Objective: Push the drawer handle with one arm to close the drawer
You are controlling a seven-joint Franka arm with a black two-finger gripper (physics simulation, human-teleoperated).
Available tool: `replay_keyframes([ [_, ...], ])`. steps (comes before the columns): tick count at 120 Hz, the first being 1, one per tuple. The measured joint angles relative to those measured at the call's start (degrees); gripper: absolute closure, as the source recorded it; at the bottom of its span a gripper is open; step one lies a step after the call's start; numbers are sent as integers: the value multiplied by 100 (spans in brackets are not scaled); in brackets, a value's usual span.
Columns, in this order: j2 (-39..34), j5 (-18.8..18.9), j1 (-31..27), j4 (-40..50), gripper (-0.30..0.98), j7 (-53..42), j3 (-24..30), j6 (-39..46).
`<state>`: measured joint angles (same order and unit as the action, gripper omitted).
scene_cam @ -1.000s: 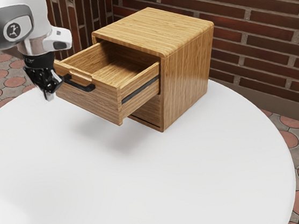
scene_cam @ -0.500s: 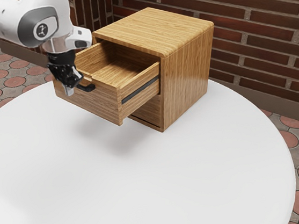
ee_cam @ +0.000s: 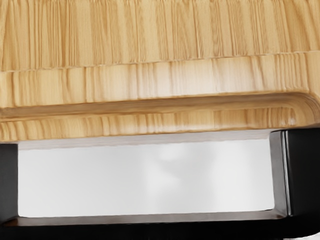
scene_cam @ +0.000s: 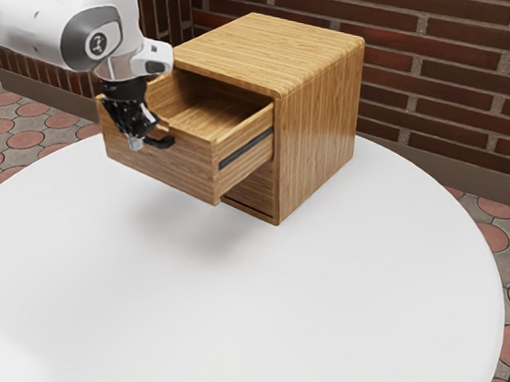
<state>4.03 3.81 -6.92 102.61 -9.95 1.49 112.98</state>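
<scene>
Drawer (scene_cam: 182, 166) farther in, gripper (scene_cam: 135, 143) against handle (scene_cam: 162, 142)

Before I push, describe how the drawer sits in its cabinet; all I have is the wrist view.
Observer: From the exterior view, the drawer is open, its front standing well out from the cabinet.

Operator: Now place the claw against that front for me.

Observer: It is at the outer face, by the end of the handle toward the exterior view's left, and it covers part of the handle from here. Whether they touch, I can't tell.
</scene>
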Motion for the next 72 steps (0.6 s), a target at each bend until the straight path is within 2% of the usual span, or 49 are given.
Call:
replay_keyframes([
  [72,1317,31,152,-1860,79,-228,9,-691],
])
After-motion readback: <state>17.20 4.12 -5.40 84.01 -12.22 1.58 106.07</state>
